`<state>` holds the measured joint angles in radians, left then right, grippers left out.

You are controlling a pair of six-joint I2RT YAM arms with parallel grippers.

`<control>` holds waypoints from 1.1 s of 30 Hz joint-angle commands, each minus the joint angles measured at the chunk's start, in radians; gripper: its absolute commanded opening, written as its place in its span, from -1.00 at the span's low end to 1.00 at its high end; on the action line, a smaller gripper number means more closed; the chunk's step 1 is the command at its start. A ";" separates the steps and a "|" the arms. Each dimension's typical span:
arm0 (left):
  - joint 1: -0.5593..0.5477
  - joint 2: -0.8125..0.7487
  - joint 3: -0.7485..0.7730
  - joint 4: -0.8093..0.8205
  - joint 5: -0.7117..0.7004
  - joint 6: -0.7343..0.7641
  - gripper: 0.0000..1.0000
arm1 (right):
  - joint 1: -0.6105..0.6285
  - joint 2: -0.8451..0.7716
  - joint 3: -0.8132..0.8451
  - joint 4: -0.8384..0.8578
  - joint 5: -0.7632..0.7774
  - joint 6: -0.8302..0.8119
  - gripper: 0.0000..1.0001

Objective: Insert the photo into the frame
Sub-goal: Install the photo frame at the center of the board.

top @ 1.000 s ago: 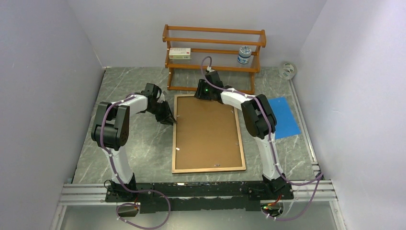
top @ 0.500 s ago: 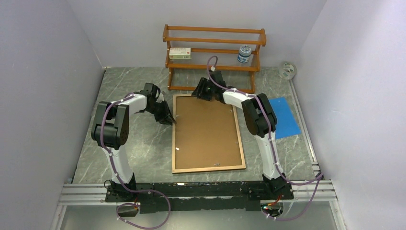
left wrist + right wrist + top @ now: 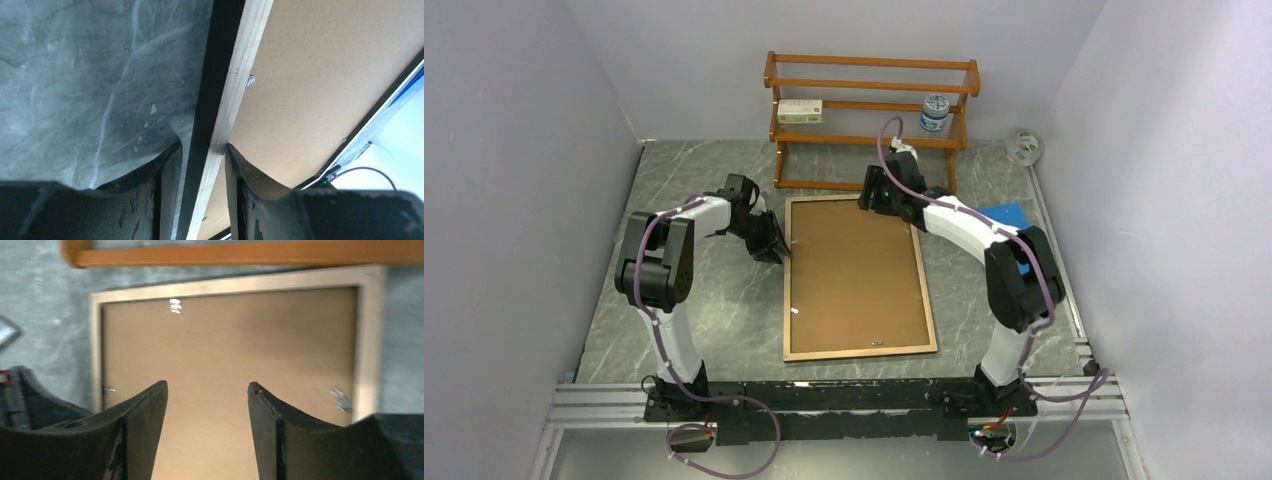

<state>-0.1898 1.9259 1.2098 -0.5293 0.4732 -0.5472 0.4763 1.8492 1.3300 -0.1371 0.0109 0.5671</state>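
Observation:
The frame (image 3: pixel 860 352) lies back up on the table, its light wood border around a brown backing board (image 3: pixel 854 275). The photo does not show in any view. My left gripper (image 3: pixel 776 247) straddles the frame's left border (image 3: pixel 240 65), one finger outside on the black side, the other on the board (image 3: pixel 325 75), opening around the border. My right gripper (image 3: pixel 874 195) is open and empty, hovering over the board near the frame's top edge (image 3: pixel 240 284). Its fingertips (image 3: pixel 160 387) are spread wide above the board (image 3: pixel 225 340).
A wooden shelf rack (image 3: pixel 869 100) stands just behind the frame, holding a white box (image 3: pixel 799 111) and a small bottle (image 3: pixel 934 113); its lowest bar shows in the right wrist view (image 3: pixel 250 255). A blue sheet (image 3: pixel 1016 216) lies right of the frame, partly under my right arm. A white roll (image 3: pixel 1024 147) sits far right.
My right arm has swung to the right, its gripper shifting from the frame's top middle toward its top right. My left gripper has stayed on the left border.

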 commanded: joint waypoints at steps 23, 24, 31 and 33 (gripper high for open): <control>-0.011 -0.098 -0.118 0.014 -0.030 -0.046 -0.05 | -0.103 0.041 -0.068 -0.228 0.289 -0.224 0.25; -0.011 -0.100 -0.120 0.013 -0.030 -0.045 -0.05 | -0.103 0.046 -0.069 -0.220 0.304 -0.220 0.22; -0.011 -0.104 -0.122 0.008 -0.033 -0.040 -0.06 | -0.107 0.073 -0.069 -0.191 0.354 -0.231 0.00; -0.011 -0.103 -0.123 0.007 -0.035 -0.040 -0.06 | -0.109 0.079 -0.071 -0.185 0.358 -0.242 -0.06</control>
<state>-0.1959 1.8481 1.0996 -0.4980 0.4725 -0.5957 0.3763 1.9018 1.2320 -0.3408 0.3187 0.3466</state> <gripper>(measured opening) 0.473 0.495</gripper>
